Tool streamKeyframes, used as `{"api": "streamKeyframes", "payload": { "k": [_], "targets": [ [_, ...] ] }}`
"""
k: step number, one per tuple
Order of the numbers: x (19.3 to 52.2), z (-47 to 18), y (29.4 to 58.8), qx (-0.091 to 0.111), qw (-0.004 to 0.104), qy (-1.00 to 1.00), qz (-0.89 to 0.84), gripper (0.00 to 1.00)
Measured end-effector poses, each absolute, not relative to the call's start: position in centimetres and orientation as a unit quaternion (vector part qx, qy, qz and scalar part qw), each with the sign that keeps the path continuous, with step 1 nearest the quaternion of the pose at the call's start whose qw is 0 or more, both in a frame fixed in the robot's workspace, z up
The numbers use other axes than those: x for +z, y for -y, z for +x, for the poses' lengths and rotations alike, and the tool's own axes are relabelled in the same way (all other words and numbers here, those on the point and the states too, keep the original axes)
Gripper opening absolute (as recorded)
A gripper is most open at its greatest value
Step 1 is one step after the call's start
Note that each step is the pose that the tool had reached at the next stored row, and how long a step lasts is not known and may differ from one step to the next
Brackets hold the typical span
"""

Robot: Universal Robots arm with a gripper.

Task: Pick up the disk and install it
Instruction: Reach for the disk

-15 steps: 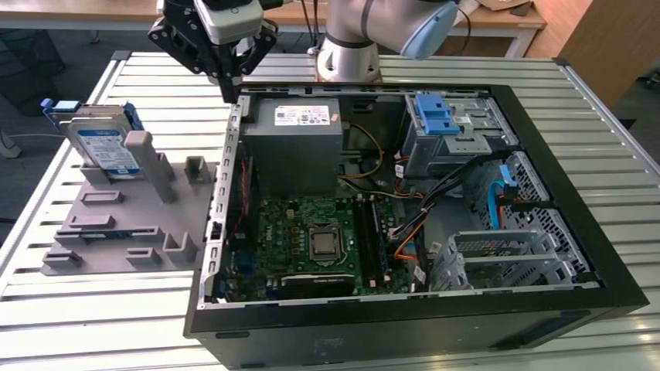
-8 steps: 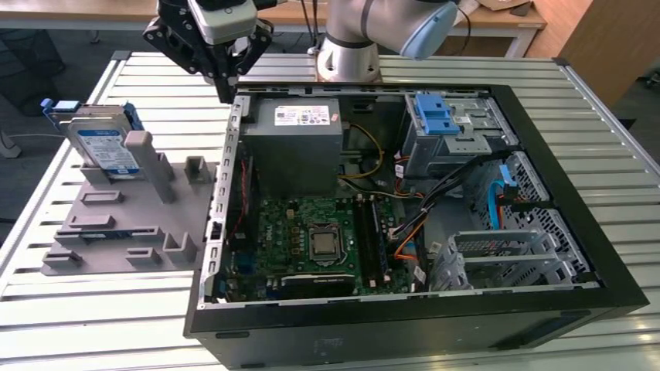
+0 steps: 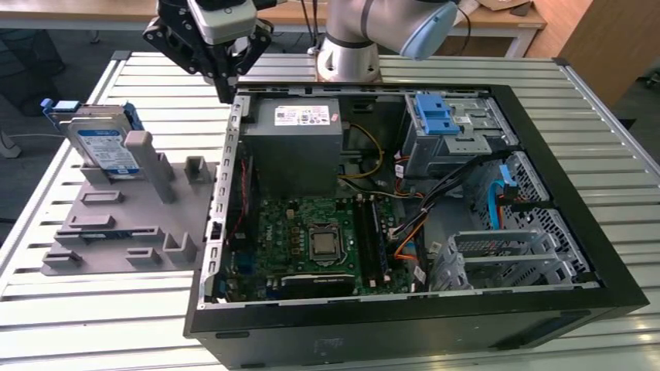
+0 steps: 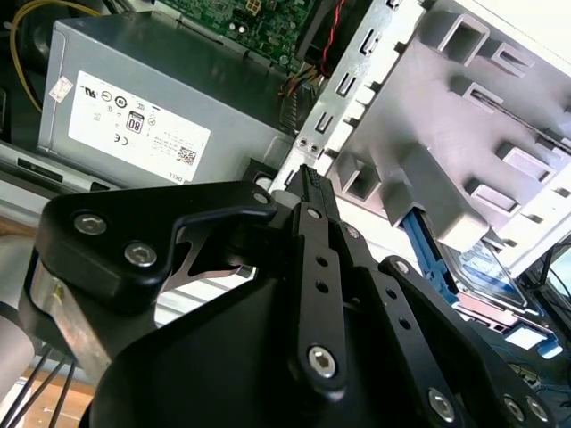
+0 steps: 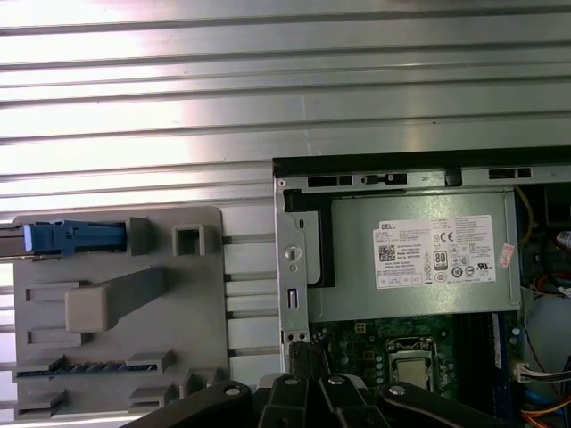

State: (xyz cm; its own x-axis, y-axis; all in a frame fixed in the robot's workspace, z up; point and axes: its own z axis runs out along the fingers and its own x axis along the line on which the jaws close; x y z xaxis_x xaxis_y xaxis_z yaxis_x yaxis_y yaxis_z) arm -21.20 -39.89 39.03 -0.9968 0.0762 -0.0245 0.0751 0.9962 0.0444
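The disk (image 3: 103, 148) stands on edge in its blue carrier at the far end of a grey holder (image 3: 124, 224), at the exterior view's left. Its blue edge (image 5: 76, 238) lies along the holder in the first wrist view, and the disk (image 4: 486, 267) sits behind the holder's posts in the second wrist view. My gripper (image 3: 225, 91) hangs over the far left corner of the open computer case (image 3: 232, 193), to the right of the disk and apart from it. The fingers (image 4: 312, 232) meet at a point, shut on nothing. Their dark tips (image 5: 299, 357) sit over the case wall.
Inside the case, a grey power supply box (image 3: 299, 143) lies just to the right of the gripper, with the motherboard (image 3: 314, 232) beside it. A blue-tabbed drive bay (image 3: 441, 116) and metal cages (image 3: 505, 255) fill the case's right side. The slatted metal table (image 3: 124, 309) surrounds everything.
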Motion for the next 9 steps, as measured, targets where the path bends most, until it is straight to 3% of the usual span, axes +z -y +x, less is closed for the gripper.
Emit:
{"api": "streamKeyframes", "payload": {
  "k": [9],
  "targets": [
    [38.95, -21.79, 39.89, 0.022, 0.013, -0.999, 0.038, 0.11]
  ]
}}
